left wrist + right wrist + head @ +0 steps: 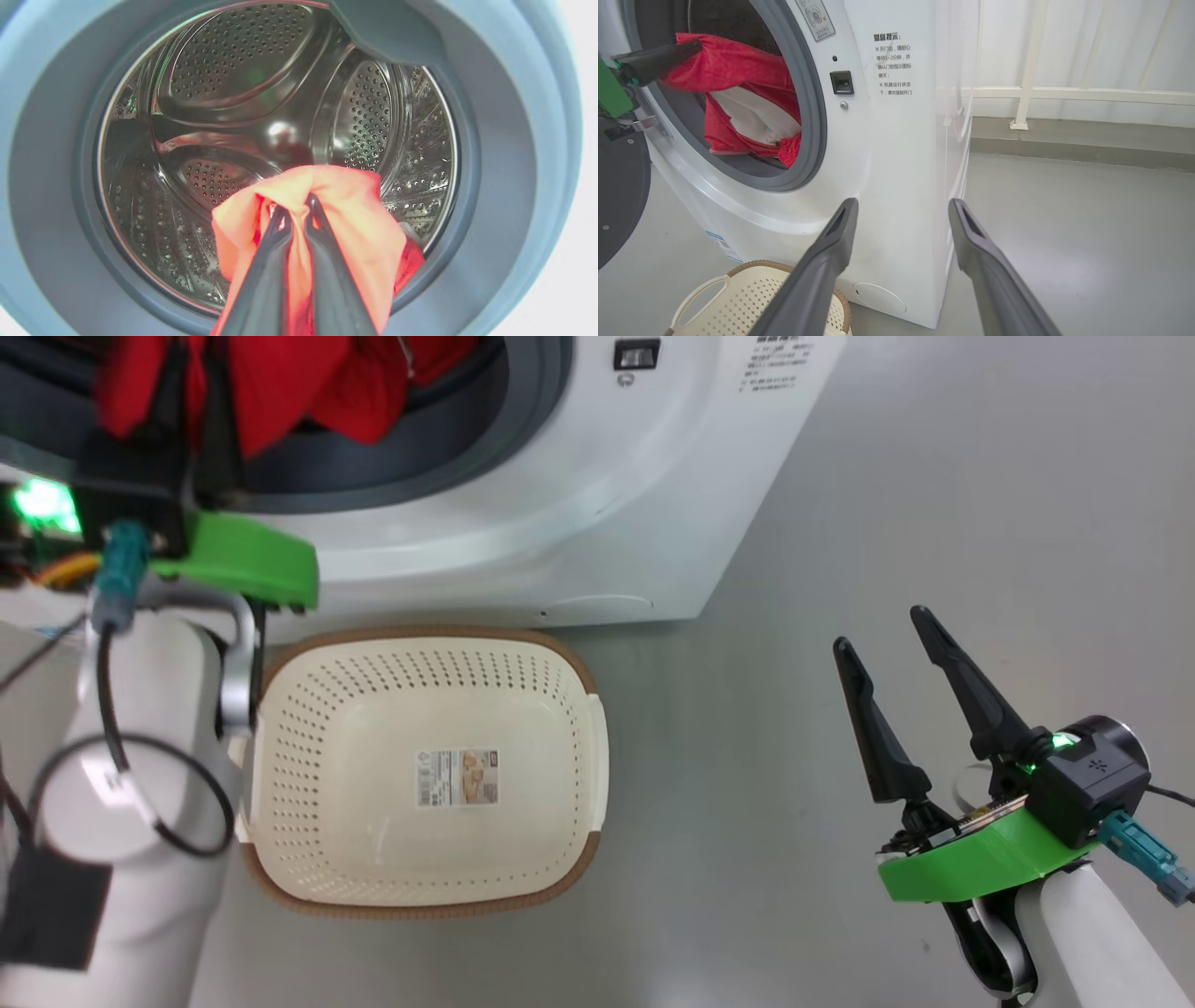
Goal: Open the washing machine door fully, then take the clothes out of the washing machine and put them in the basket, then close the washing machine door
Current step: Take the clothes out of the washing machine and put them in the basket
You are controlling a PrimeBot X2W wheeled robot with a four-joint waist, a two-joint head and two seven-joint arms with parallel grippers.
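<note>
The red clothes hang in the mouth of the washing machine, over its grey rubber ring. My left gripper is shut on a fold of them. In the left wrist view the left gripper pinches red fabric in front of the steel drum. The right wrist view shows the clothes, red with white parts, held up by a left finger. The door stands swung open at the left edge. The basket sits empty on the floor below the opening. My right gripper is open and empty, to the right.
The grey floor stretches right of the washing machine. A white railing and a low wall run behind it. My left forearm stands close beside the basket's left side. The basket's rim shows below my right gripper.
</note>
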